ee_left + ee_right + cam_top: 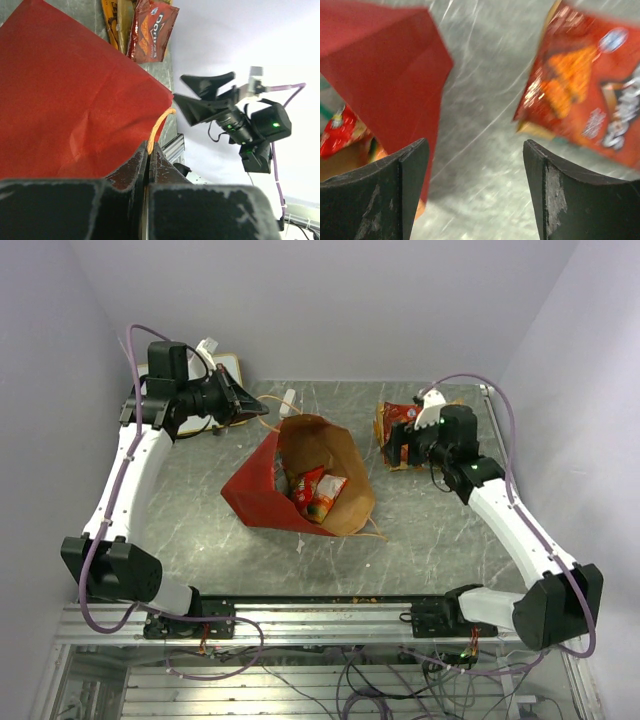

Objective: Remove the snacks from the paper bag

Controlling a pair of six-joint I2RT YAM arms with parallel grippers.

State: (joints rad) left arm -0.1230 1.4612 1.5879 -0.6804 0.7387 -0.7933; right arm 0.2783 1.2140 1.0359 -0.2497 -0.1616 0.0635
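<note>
The left gripper (pixel 148 148), its scuffed black fingers pressed together, pinches the tan cord handle (pixel 159 125) of the matte red paper bag (pixel 65 100). The right gripper (pixel 475 147) is spread over the veined grey table (pixel 480 90), to the right of the bag and beside a glossy, crinkled red-orange packet (pixel 585 95). More foil packets (pixel 315 492) lie inside the bag's brown kraft interior.

Red paper bag (pixel 255 485) lies open — snacks (pixel 318 492) inside, more packets (pixel 389 423) lying apart.

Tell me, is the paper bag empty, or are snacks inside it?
Not empty. The paper bag lies open on its side, with at least two snacks showing inside its mouth.
</note>
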